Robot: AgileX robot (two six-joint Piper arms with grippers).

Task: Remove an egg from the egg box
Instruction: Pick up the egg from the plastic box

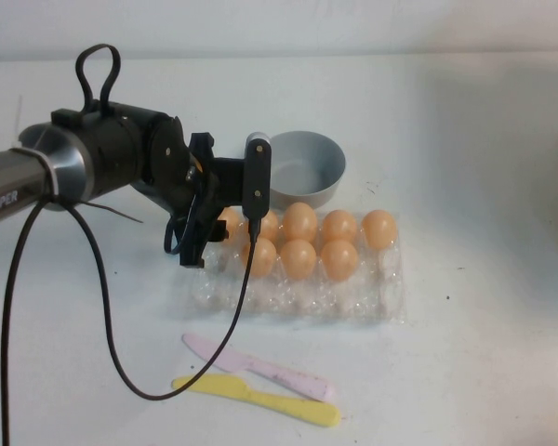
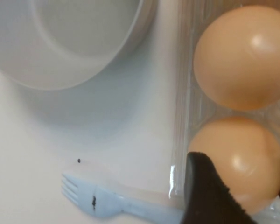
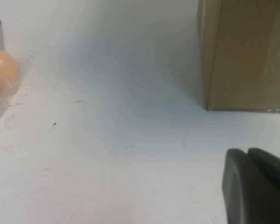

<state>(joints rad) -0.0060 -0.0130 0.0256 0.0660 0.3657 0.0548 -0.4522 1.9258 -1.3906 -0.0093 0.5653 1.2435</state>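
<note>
Counter (image 1: 465, 139): white; it carries everything you see here.
Left arm: it reaches in from your left, over the left end of the egg box.
Egg box (image 1: 298, 302): clear plastic, near the middle, just in front of the grey bowl (image 1: 302, 167).
Cardboard box (image 3: 245, 53): brown, standing at the far right.
Knives: a pink one (image 1: 260, 369) and a yellow one (image 1: 260, 400) lie in front of the egg box.
Fork (image 2: 98, 201): pale blue, beside the egg box.
Left gripper (image 2: 240, 186): its fingers (image 2: 205, 196) are spread on either side of the egg (image 2: 238, 161), which sits in its cup.
Right gripper (image 3: 256, 186): low over bare counter near the cardboard box, fingers pressed together on nothing.
</note>
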